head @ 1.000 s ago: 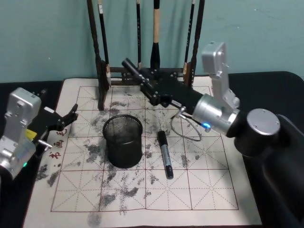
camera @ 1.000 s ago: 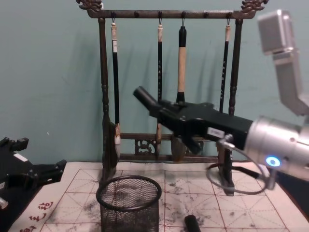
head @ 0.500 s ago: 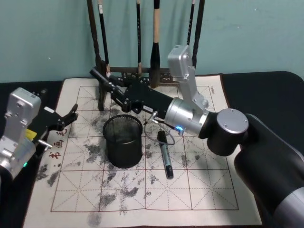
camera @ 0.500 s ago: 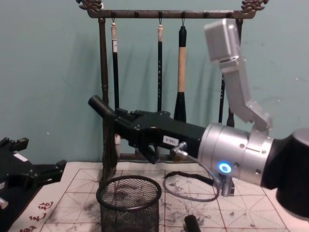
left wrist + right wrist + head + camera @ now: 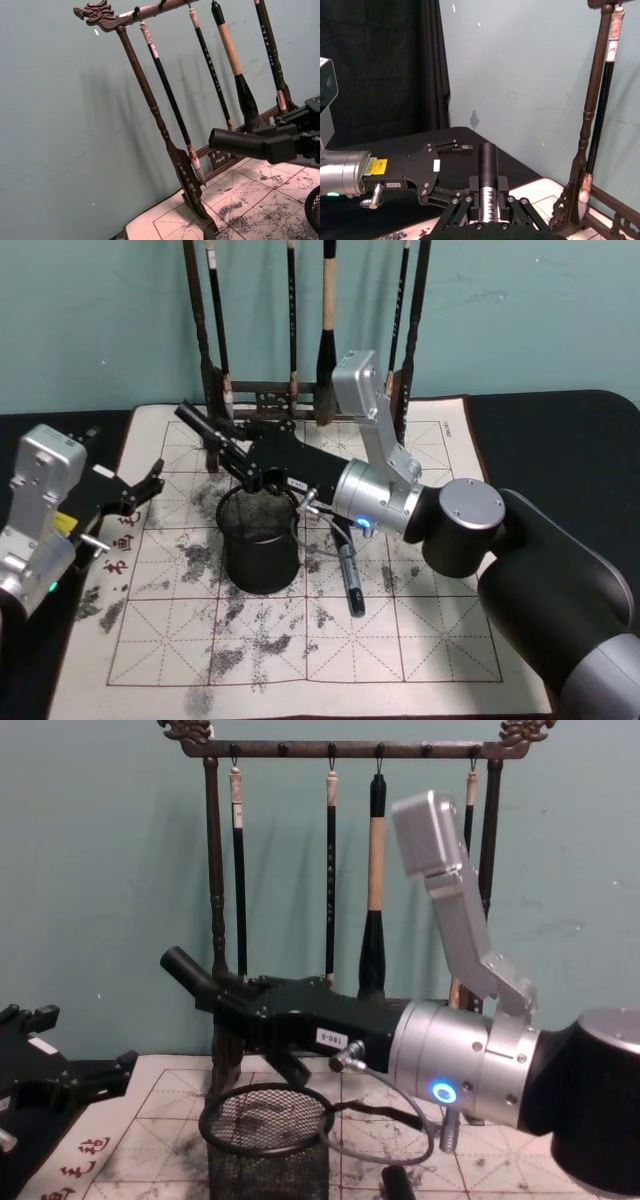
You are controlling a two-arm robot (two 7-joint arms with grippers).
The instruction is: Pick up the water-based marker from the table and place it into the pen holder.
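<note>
Pick done: right end effector [image 5: 488, 201] clamped the water-based marker [image 5: 488, 162] above the pen holder [image 5: 260, 545]; drop-in was pending. Left end effector [image 5: 142, 490] sat parked at left, jaws apart.

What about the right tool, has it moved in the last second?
Yes: the right tool swung left, to above the black wire-mesh pen holder.

A plain teal wall [image 5: 540, 310], lightly scuffed, closes the far side. Before it stands a dark wooden brush rack [image 5: 213, 870] with dragon-head ends, calligraphy brushes [image 5: 377, 850] hanging from it. A black curtain [image 5: 380, 70] adjoins the wall.
</note>
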